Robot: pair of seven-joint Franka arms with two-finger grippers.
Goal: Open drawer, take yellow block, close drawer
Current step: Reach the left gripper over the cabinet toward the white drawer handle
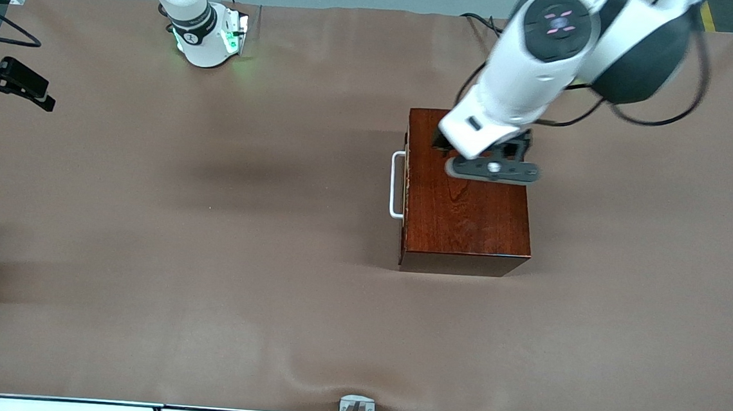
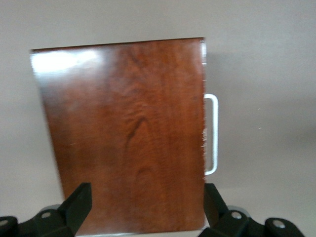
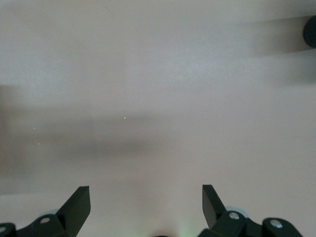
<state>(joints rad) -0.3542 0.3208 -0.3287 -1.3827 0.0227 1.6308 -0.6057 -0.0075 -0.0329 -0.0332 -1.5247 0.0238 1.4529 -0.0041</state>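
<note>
Drawer [image 1: 406, 184] pushed fully into the glossy reddish-brown wooden box [image 1: 469, 219], only its thin front edge and white loop handle [image 1: 397, 184] showing on the side facing the right arm's end of the table. Box set on the brown table cover [image 1: 208, 252], toward the left arm's end, roughly midway between the bases and the front camera. Yellow block nowhere visible in any view. Left gripper [image 1: 493, 169] hanging over the box top, over the part nearer the bases; fingers [image 2: 76, 205] spread wide in the left wrist view, nothing between them, the lid and handle [image 2: 211, 134] below. Right gripper [image 3: 146, 207] waiting at the edge of the table at the right arm's end, fingers likewise wide apart and empty over bare cover.
</note>
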